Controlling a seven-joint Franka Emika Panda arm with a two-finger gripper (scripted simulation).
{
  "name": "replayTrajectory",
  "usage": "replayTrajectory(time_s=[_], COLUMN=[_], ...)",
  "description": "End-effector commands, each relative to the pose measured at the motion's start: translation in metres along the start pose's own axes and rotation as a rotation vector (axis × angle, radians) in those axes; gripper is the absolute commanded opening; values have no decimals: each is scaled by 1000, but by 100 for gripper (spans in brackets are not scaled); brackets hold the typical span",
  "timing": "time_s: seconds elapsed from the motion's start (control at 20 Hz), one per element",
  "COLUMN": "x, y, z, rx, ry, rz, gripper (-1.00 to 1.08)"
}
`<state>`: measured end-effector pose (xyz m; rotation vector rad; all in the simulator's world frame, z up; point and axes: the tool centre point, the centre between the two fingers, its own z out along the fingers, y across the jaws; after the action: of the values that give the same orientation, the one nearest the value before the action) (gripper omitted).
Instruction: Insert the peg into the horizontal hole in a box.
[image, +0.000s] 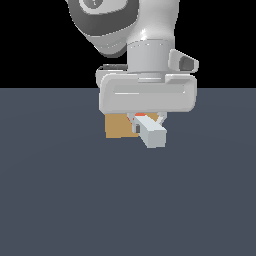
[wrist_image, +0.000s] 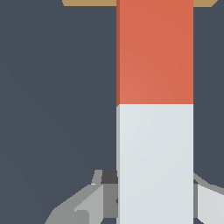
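Observation:
My gripper (image: 146, 121) is shut on the peg (image: 151, 131), a square bar held level above the floor. Its white half points toward the camera in the exterior view; only a sliver of the orange-red half shows under the hand. In the wrist view the peg (wrist_image: 155, 109) runs from between my fingers (wrist_image: 98, 197), white half first, and its orange-red end reaches the tan box (wrist_image: 87, 2). The box (image: 116, 126) stands on the floor just behind my hand, mostly covered by it. The hole is hidden in both views.
The dark grey floor (image: 60, 200) stretches all around the box. The arm's white hand and wrist (image: 147, 92) block the view of the box's face.

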<state>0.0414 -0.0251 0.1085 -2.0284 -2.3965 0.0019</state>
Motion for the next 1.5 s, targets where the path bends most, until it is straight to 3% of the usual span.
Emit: replayTrajectory(time_s=[0.0,0.3,1.1,1.45], x=[16,36,38,73], y=[2,7,8,8], z=[-7,-14,-14,-15], rx=[-2,-2,-2,-3], ry=[-1,-1,0,0], rz=[6,10,10,10], gripper=[-100,-100,-100,-100])
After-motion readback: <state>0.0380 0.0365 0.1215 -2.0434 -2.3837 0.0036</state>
